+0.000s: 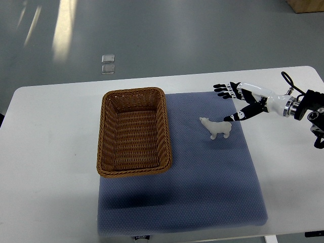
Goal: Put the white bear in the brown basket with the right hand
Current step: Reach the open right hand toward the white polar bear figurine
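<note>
One right hand (238, 101), fingers spread and empty, hovered at two o'clock of white bear (216, 127); brown basket (134, 131) sat at nine o'clock.

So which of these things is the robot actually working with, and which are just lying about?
Part of the job:
- white bear, standing on the mat
- brown basket, empty
- right hand, fingers spread, just beside the bear, not holding it

Just there:
- blue mat under the basket and bear
- white table
- small clear item on the floor beyond the table
</note>
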`<move>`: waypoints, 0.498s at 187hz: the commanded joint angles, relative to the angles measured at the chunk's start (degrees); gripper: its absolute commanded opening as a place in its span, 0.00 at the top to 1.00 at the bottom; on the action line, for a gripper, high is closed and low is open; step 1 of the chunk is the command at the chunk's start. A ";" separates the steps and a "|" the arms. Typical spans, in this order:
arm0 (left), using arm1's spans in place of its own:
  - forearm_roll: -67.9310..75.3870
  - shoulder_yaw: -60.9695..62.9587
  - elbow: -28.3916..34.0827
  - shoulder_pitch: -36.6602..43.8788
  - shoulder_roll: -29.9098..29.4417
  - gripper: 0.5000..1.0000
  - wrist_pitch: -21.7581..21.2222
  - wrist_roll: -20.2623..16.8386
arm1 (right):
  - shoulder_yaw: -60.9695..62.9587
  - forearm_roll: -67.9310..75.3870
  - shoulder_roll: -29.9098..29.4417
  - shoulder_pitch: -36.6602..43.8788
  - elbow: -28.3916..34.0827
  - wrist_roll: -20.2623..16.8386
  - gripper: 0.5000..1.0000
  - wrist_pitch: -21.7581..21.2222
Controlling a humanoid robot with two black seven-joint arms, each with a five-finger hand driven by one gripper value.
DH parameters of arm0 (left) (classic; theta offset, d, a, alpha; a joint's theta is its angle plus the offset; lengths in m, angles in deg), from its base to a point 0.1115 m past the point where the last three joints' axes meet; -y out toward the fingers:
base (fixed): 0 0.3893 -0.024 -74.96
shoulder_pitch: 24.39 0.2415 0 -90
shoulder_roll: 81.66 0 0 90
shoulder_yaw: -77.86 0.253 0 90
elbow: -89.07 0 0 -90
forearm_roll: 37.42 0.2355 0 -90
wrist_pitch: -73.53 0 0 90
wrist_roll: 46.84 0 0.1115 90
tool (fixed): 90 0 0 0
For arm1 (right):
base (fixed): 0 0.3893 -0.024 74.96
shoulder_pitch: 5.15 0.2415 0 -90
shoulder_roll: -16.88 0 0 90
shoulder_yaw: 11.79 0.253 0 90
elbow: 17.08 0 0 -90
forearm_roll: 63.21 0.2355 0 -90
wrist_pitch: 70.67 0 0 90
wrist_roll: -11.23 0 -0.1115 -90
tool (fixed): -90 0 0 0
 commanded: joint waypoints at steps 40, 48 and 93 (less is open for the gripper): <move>0.07 0.03 -0.07 0.07 0.00 0.00 0.00 0.00 | -0.84 -8.30 0.05 1.83 0.20 -0.08 0.16 1.34; 0.07 0.03 -0.15 -0.02 0.00 0.00 0.09 0.00 | -1.72 -9.09 0.05 1.92 0.20 -0.08 0.16 1.43; 0.16 0.11 -0.51 -0.02 0.00 0.00 0.00 0.00 | -8.58 -9.62 -0.04 3.94 0.29 0.01 0.17 1.69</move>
